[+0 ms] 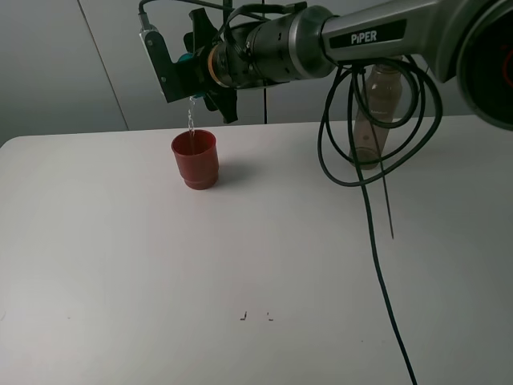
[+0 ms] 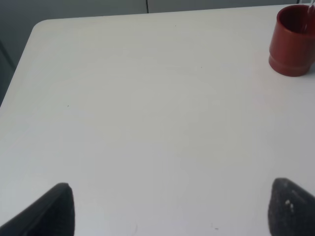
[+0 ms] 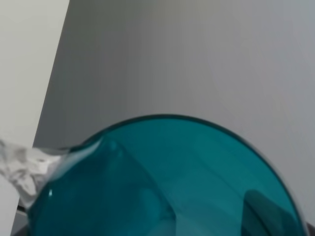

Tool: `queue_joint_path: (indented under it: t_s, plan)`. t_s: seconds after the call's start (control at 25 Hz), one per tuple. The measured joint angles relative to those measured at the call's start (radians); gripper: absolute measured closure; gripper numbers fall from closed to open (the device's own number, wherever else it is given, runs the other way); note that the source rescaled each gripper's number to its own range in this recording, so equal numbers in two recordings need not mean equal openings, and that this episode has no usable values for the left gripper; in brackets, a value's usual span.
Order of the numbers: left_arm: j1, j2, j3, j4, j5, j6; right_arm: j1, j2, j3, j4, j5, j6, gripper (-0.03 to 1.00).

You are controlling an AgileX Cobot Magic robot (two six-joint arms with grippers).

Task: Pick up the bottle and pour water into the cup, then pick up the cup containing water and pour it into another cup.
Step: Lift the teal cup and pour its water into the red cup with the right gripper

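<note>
Right gripper pinching tipped teal cup, water falling into red cup near table far edge.

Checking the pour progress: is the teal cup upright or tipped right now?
Tipped. The right gripper holds the teal cup on its side above the red cup, and a thin stream of water falls into it.

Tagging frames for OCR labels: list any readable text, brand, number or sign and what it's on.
"PiPER": white lettering on the dark band of the right arm, exterior high view.
Small dark marks on the table near its front edge: too small to read, may not be text.
Red cup, teal cup, bottle: no label visible.
Left and right wrist views: no text.
</note>
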Motion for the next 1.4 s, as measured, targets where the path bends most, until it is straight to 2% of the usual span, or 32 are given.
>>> queue_joint_path:
  t_s: [0.32,0.92,1.4]
  plan:
    - [0.0,0.0,0.0,0.0,0.0,0.0,0.0,0.0,0.0,-0.021,0.0,0.0,0.88]
    - [0.0,0.0,0.0,0.0,0.0,-0.007,0.0,0.0,0.0,-0.141,0.0,0.0,0.88]
    - [0.0,0.0,0.0,0.0,0.0,-0.007,0.0,0.0,0.0,-0.186,0.0,0.0,0.88]
